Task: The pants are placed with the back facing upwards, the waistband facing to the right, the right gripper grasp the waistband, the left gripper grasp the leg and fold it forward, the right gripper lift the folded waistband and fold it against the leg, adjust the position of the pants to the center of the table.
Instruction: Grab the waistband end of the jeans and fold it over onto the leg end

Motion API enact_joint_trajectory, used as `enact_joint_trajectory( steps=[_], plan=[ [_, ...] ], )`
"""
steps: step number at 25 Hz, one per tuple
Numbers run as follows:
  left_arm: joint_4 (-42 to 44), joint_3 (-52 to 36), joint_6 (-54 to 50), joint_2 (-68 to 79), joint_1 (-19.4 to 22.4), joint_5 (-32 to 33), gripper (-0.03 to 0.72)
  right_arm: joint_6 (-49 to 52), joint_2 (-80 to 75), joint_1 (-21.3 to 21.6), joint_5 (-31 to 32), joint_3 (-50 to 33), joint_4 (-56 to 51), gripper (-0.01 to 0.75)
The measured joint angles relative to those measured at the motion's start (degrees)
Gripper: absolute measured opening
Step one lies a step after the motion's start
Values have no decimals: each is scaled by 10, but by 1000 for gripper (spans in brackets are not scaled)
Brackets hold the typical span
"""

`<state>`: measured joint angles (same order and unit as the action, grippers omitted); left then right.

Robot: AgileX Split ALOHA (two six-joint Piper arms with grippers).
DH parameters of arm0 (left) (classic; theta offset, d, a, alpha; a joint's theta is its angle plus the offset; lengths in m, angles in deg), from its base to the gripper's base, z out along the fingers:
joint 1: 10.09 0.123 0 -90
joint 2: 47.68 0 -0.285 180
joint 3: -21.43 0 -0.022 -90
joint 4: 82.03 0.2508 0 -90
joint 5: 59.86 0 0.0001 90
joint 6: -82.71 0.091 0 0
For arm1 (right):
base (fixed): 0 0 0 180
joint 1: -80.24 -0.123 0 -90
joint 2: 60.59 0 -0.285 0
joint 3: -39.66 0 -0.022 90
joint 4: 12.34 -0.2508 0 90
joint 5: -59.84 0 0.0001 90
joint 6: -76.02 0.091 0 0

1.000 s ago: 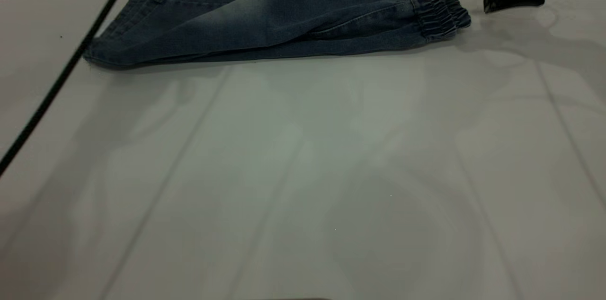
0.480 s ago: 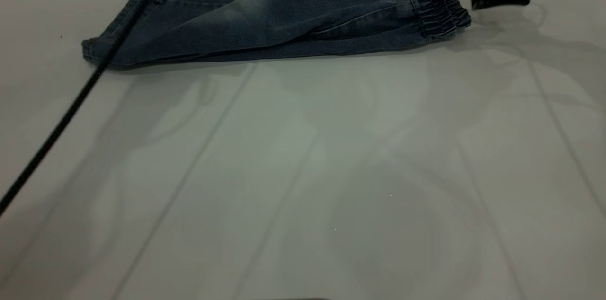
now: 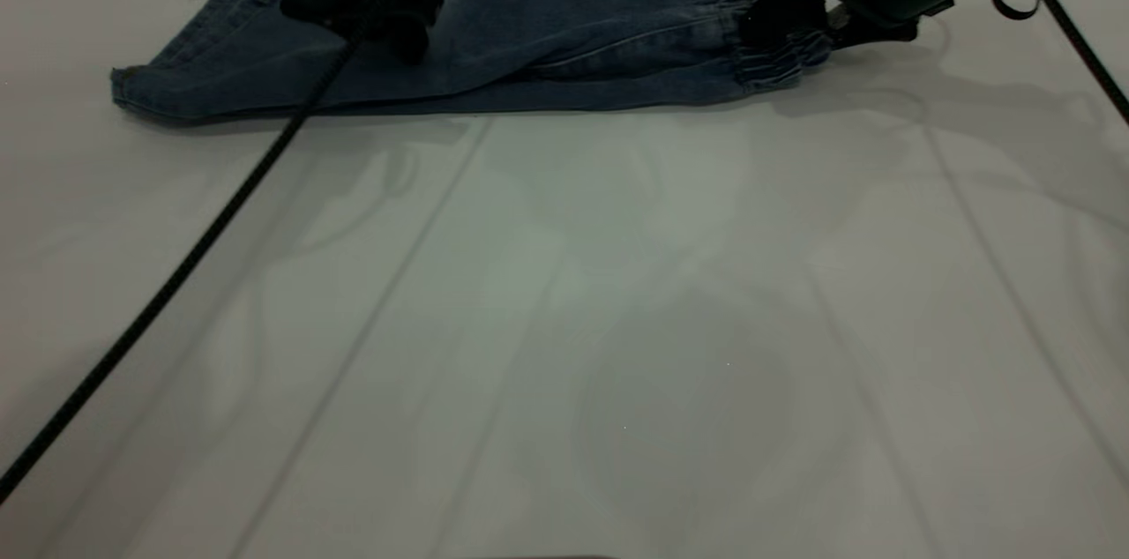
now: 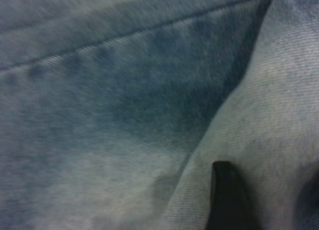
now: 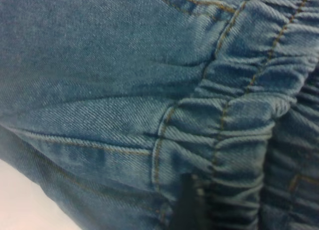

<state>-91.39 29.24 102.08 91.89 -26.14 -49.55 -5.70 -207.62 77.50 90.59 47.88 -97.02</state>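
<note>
The pants [image 3: 547, 39] lie folded lengthwise along the table's [image 3: 564, 321] far edge, with the leg [image 3: 220, 78] end at the left and the gathered waistband [image 3: 781, 56] at the right. My left gripper [image 3: 397, 21] is down on the faded denim partway along the leg. In the left wrist view it [image 4: 266, 190] stands open, with flat cloth between its fingers [image 4: 227, 195]. My right gripper [image 3: 781, 12] rests against the waistband [image 5: 239, 115], whose stitched folds fill the right wrist view. No print shows on the cloth.
A thin black cable [image 3: 176, 268] runs from the left arm diagonally across the table to the near left. Another cable [image 3: 1076, 39] hangs at the far right. The broad white tabletop stretches toward the near edge.
Both grippers have come down onto the pants, the left one moving right along the leg, the right one moving left onto the waistband. The pants have slid a little to the left.
</note>
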Motion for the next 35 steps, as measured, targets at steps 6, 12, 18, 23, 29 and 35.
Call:
enact_joint_trajectory(
  steps=[6, 12, 18, 23, 29, 35],
  plan=[
    [0, 2, 0, 17, 0, -14, 380, 1, 0, -1, 32, 1, 0, 91],
    [-1, 5, -9, 27, -1, -23, 380, 2, 0, 0, 80, 5, 7, 55],
    [-1, 5, -22, 27, -30, -24, 380, 34, 40, 27, 92, 5, 49, 55],
    [-1, 5, -23, 28, -86, -24, 380, 63, 96, 34, 107, 5, 81, 55],
    [0, 52, -23, 9, -99, 80, 380, 78, 140, 33, 150, 5, 93, 55],
    [2, 109, -23, -56, -49, 223, 380, 87, 149, 30, 177, 5, 98, 55]
  ],
)
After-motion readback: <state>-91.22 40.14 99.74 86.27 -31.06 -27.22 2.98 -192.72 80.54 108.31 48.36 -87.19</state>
